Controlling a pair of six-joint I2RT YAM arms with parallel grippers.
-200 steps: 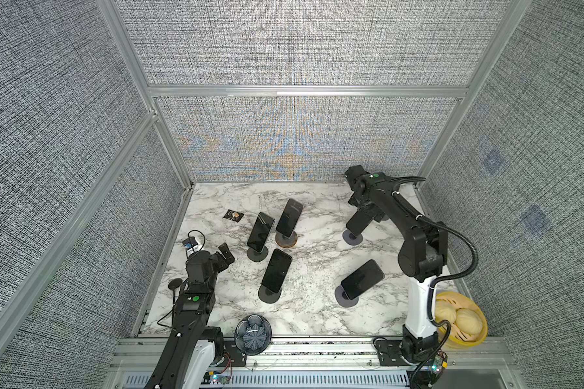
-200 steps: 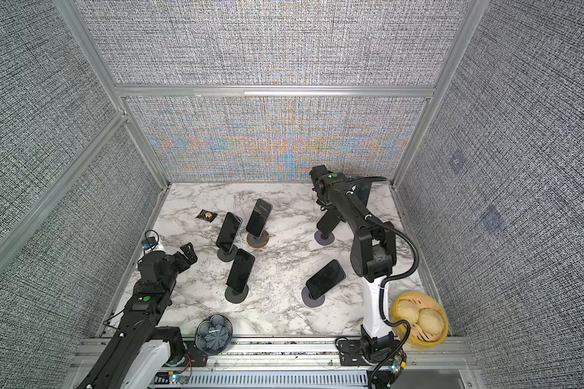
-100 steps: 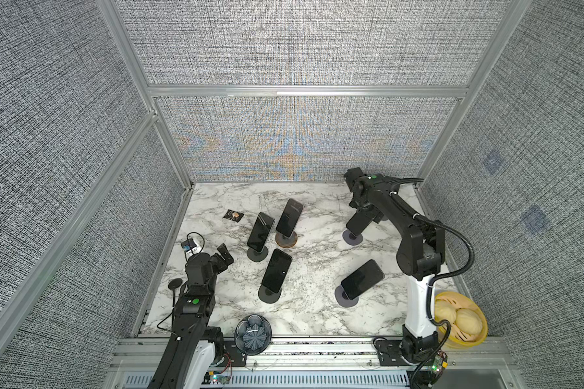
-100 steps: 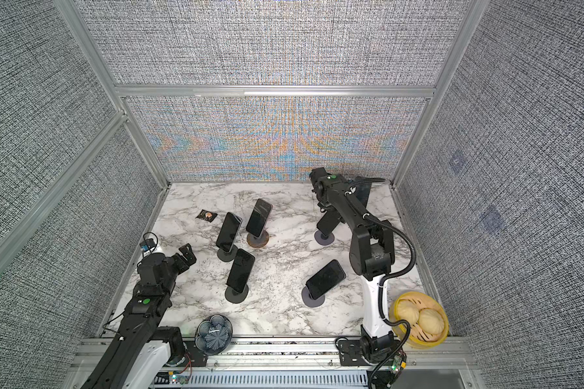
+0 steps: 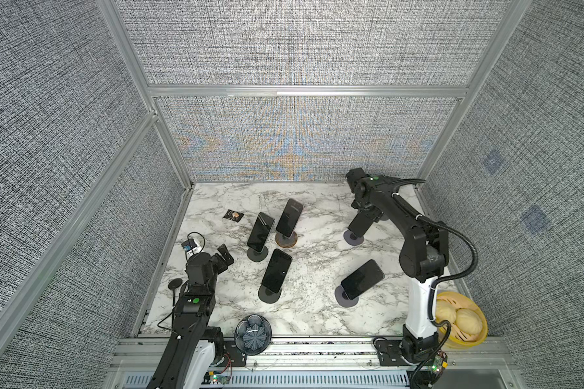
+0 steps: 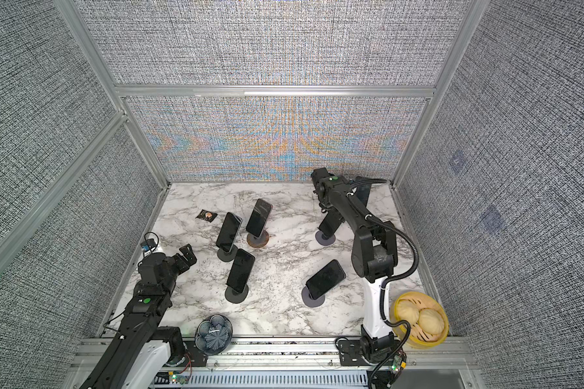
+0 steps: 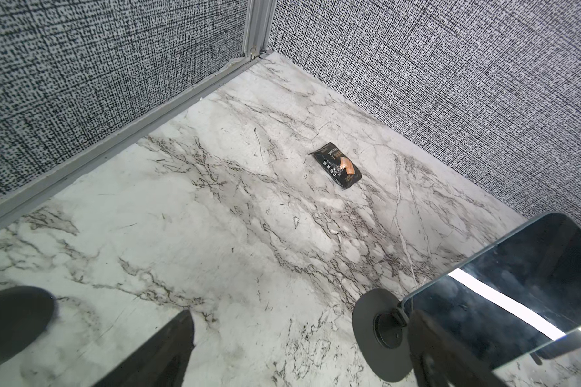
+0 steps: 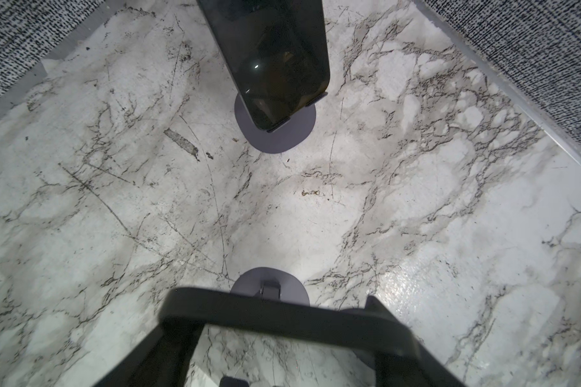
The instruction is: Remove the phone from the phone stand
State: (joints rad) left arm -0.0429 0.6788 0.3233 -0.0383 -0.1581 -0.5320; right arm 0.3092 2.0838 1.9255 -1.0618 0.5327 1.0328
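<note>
Phone (image 5: 360,225) on stand (image 5: 353,240), top edge between fingers (image 8: 161,351) of right end effector (image 8: 282,316).

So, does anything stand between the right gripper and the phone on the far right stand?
Nothing visible does. The right gripper has a finger on each side of the phone, at its top edge; the nearest other phone stands apart.

right wrist view: phone (image 8: 249,310) between right gripper (image 8: 279,321) fingers blurred, contact unclear; second phone (image 8: 272,50) cut off by edge | both top views: packet (image 5: 233,215) print unreadable
</note>
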